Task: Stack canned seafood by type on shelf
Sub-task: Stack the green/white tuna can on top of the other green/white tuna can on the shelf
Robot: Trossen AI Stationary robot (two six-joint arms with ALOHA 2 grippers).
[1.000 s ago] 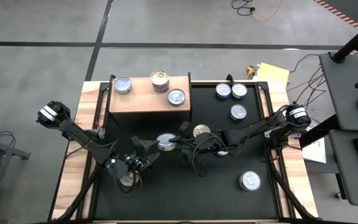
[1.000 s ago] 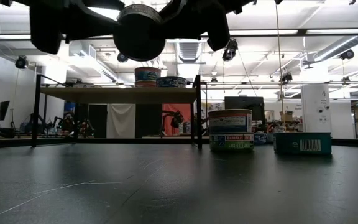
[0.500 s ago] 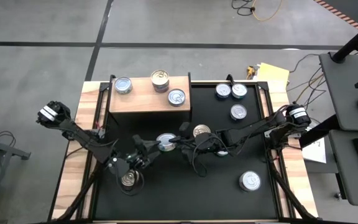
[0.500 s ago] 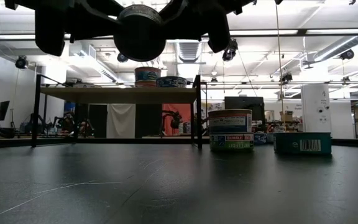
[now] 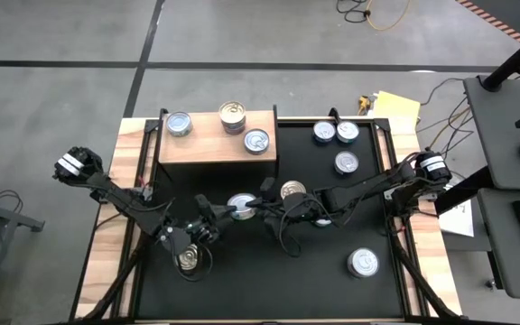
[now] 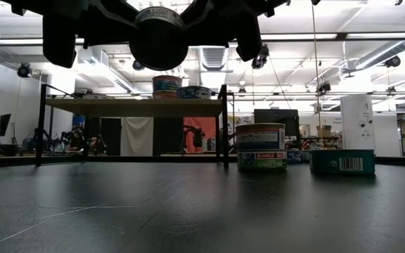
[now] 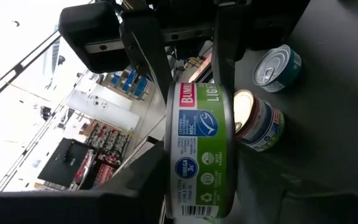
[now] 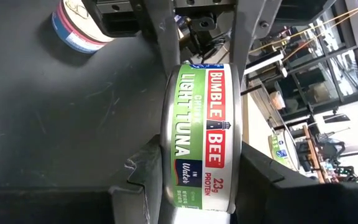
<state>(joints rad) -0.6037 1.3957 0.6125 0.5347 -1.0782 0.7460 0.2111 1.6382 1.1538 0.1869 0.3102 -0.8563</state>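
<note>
Closing in from the left since the earlier frames, the left gripper (image 5: pixel 227 214) is now meeting the tin (image 5: pixel 240 206) that the right gripper (image 5: pixel 255 204) is holding in the air above the table (image 5: pixel 332 280). The left arm's wrist has shifted slightly toward the tin, uncovering more of the gold-topped can (image 5: pixel 187 260) beneath it. The right gripper is staying clamped across the tin's flat faces; in the right wrist view the green-and-red label (image 8: pixel 207 134) is showing between its dark fingers (image 8: pixel 260 171). The left fingers (image 7: pixel 145 50) are pressing both faces of the same tin, its label (image 7: pixel 197 149) edge-on between them. Just beyond the right gripper, a gold can (image 5: pixel 292 190) is sitting on another tin. Farther off, the shelf (image 5: pixel 208 144) is carrying four tins (image 5: pixel 232 116); five silver cans (image 5: pixel 347 162) are lying scattered to the right. Behind the table, in the low view, a bright hall with ceiling lights (image 6: pixel 371 43) is stretching away.
</note>
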